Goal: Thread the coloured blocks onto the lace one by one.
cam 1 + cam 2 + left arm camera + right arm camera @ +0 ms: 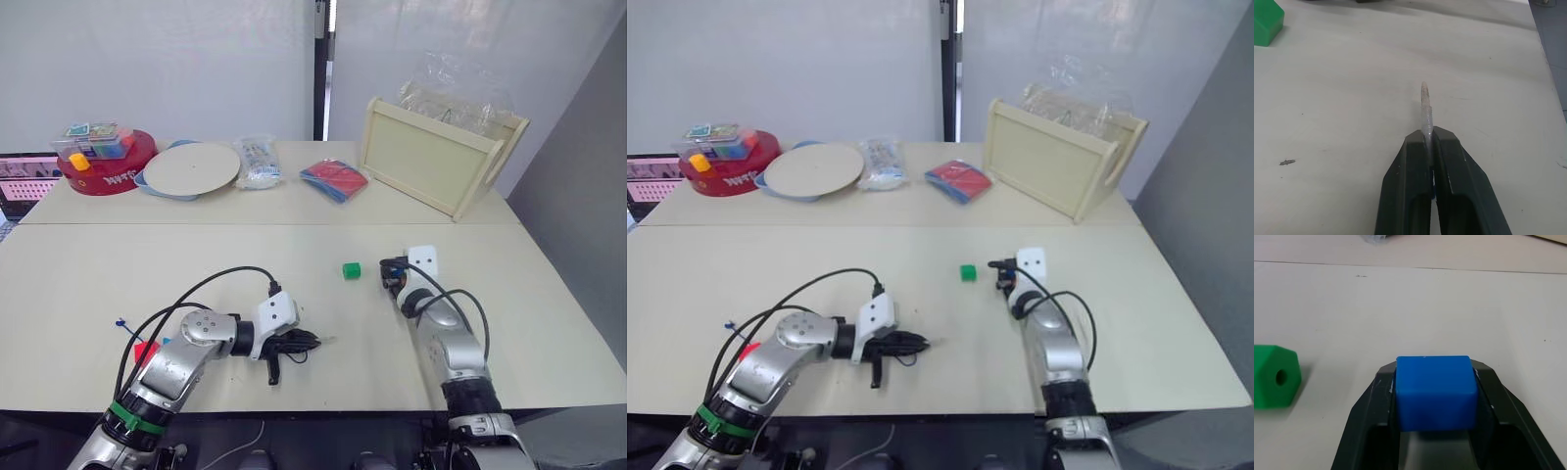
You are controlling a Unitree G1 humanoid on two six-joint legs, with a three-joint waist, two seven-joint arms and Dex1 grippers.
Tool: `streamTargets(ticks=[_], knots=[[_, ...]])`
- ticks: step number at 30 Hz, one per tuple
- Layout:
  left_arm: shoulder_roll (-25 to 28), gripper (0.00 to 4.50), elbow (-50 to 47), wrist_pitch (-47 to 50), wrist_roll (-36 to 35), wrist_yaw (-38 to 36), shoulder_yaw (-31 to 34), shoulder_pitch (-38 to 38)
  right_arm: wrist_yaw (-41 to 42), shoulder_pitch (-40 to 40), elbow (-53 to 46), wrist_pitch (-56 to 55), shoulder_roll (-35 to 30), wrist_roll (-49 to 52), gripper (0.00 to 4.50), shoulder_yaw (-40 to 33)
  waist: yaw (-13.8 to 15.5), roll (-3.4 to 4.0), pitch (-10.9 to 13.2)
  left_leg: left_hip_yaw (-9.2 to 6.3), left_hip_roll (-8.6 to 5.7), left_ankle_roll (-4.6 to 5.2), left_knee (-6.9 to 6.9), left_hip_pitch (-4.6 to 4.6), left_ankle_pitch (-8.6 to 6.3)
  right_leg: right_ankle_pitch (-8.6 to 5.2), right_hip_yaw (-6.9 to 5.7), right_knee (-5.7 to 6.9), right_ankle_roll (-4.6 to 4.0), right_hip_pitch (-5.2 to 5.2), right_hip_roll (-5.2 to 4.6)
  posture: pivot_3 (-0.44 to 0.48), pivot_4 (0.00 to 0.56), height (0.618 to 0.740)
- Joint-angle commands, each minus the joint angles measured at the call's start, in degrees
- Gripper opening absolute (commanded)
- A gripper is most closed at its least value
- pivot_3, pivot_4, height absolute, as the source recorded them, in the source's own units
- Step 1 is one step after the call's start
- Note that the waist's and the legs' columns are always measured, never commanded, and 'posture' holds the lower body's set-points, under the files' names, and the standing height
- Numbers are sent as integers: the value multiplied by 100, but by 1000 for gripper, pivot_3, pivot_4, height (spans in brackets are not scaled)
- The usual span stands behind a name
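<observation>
With left tool (pixel 1429 139) pinching the lace (pixel 1424 105) tip and right tool (pixel 1434 394) clamping the blue block (pixel 1434 389), I'd turn its hole toward the tip first.

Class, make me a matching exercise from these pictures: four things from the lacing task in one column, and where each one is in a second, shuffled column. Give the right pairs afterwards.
Things
1. blue block
2. green block
3. lace tip
4. red block

Places
A. pinched in the left gripper
B. loose on the table beside the right gripper
C. clamped in the right gripper
D. behind the left arm

Pairs: 1-C, 2-B, 3-A, 4-D
</observation>
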Motion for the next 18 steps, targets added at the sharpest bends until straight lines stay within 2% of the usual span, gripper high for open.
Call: streamTargets(ticks=[1,4,6,10,13,18], knots=[[20,0,-51,-97,-51,-14,106,-103,-173,605,-1466,417,111,154,1218,-9,16,1,0,-1,0,0,-2,-3,0,0,0,0,0,-2,0,0,150,740],[5,0,-16,-110,-53,-18,108,-128,-104,1389,-2853,753,175,206,1218,264,18,4,-1,-1,-1,0,-5,-11,0,0,0,-3,0,-7,-1,0,150,740],[-5,0,3,-116,-53,-17,106,-143,-58,1736,-3431,935,183,261,1218,415,-3,4,0,-2,0,0,-4,-11,0,0,-1,-1,0,-9,0,0,150,740],[-42,0,78,-121,-53,-36,95,-226,155,2927,-4689,1440,16,355,1218,1222,0,5,-1,-2,1,0,-8,-4,0,0,-1,2,0,-9,3,0,150,740],[-77,0,84,-101,-66,-56,59,-264,287,3597,-4650,1701,-64,348,1218,1883,3,3,-2,-3,0,0,-11,-6,0,-1,-2,-7,1,-7,2,0,150,740],[-51,0,61,-125,-54,-124,12,-243,151,3626,-3965,1704,-58,103,1218,2022,-28,-22,-18,-1,4,0,-11,38,0,0,1,-5,-1,28,6,0,150,740]])
